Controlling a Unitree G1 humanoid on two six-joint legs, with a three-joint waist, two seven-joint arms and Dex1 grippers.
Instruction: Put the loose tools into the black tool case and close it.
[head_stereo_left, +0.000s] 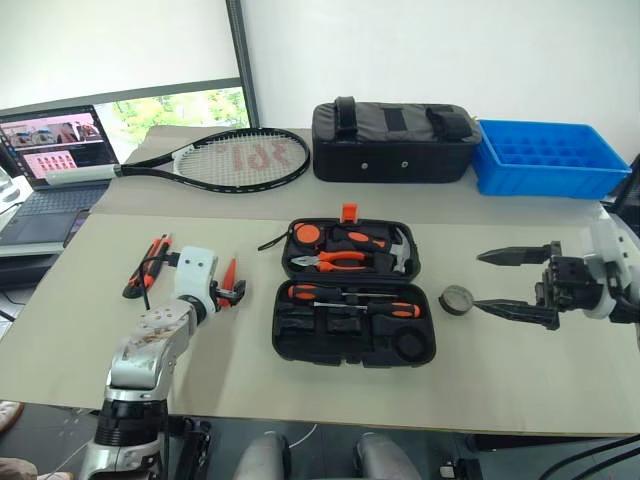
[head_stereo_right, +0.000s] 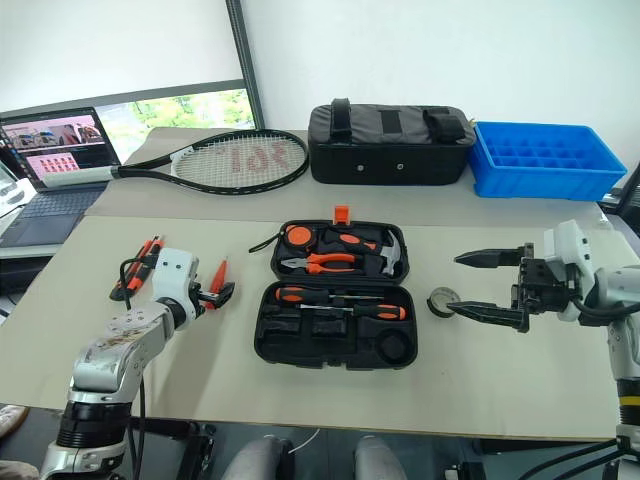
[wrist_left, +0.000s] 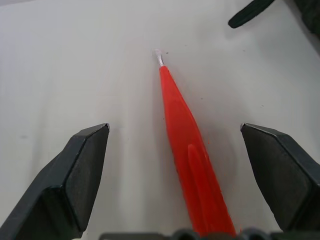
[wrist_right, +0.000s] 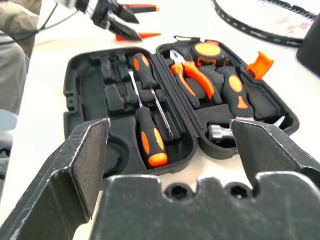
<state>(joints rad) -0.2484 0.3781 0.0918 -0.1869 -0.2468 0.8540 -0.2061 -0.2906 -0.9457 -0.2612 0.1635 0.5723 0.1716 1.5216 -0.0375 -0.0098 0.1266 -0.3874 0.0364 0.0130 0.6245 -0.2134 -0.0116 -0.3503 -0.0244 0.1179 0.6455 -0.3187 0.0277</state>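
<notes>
The black tool case (head_stereo_left: 300, 352) lies open mid-table, its orange latch at the far edge. Two black-and-orange screwdrivers (head_stereo_left: 355, 300) rest in its near half; pliers, a tape measure and a hammer fill the far half. A small all-orange screwdriver (wrist_left: 185, 135) lies on the table left of the case, between the spread fingers of my open left gripper (head_stereo_left: 232, 293), untouched. Further left lies an orange-black utility knife (head_stereo_left: 150, 262). A dark tape roll (head_stereo_left: 456, 298) sits on the table just right of the case. My right gripper (head_stereo_left: 478, 281) hovers open and empty beside the roll, pointing at the case.
A tennis racket (head_stereo_left: 235, 160), a black fabric bag with straps (head_stereo_left: 395, 142) and a blue plastic tray (head_stereo_left: 548, 158) line the far side of the table. A laptop (head_stereo_left: 50, 160) stands at the far left. The table's front edge runs close under both arms.
</notes>
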